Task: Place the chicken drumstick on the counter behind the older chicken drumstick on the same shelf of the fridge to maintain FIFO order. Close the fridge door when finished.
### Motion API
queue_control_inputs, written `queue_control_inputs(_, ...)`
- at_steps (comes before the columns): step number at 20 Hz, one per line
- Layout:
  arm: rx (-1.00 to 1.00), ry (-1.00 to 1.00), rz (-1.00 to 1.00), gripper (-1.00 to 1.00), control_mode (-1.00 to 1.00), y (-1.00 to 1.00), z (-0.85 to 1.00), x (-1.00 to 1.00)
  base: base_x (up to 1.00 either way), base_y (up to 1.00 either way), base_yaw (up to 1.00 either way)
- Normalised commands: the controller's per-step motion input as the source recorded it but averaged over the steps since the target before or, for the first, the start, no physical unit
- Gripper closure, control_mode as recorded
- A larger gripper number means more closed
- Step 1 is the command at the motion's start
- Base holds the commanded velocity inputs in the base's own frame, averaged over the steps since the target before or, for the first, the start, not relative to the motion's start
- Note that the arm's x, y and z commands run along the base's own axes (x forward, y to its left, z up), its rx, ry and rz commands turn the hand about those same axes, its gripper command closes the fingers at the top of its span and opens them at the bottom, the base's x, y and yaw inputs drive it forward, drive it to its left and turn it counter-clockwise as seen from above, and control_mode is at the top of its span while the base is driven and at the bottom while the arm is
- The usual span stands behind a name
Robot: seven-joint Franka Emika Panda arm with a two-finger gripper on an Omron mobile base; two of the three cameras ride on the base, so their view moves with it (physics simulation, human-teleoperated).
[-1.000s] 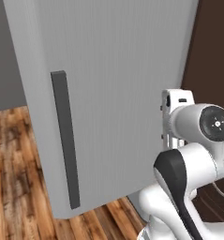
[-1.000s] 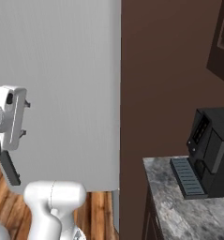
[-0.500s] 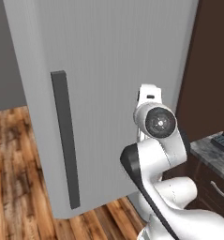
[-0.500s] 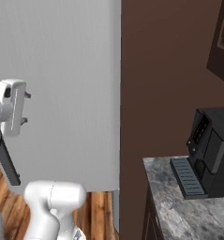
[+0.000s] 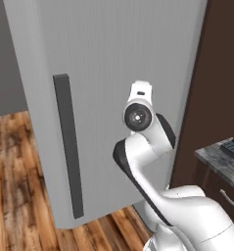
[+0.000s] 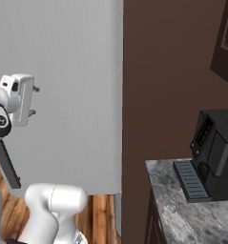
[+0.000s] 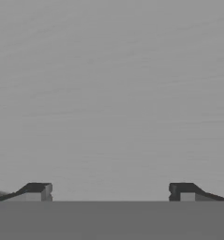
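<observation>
The fridge door, a flat matte grey panel with a long dark bar handle, stands partly open. The end effector faces it up close, fingers spread wide and holding nothing. Pushing on could bump the smooth panel, well clear of the handle. The marbled stone counter carries a boxy black coffee machine; no drumstick is visible.

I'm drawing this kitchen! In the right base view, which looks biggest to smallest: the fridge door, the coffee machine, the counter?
1. Fridge door, by far the largest.
2. and 3. Counter and coffee machine look about equal; the picture's edge cuts both off.
</observation>
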Motion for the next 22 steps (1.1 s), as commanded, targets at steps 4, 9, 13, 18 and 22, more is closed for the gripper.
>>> queue_control_inputs(4,0.0,-0.03,-0.05,-1.0,-1.0,0.0,0.0,0.65,0.0,0.0,0.0)
queue_control_inputs(9,0.0,-0.04,-0.03,-1.0,-1.0,0.0,0.0,0.6,0.0,0.0,0.0)
queue_control_inputs(13,0.0,-0.04,-0.03,-1.0,-1.0,0.0,0.0,0.66,0.0,0.0,0.0)
queue_control_inputs(18,0.0,-0.02,-0.04,-1.0,-1.0,0.0,0.0,0.71,0.0,0.0,0.0)
queue_control_inputs(22,0.0,0.0,-0.04,-1.0,-1.0,0.0,0.0,0.75,0.0,0.0,0.0)
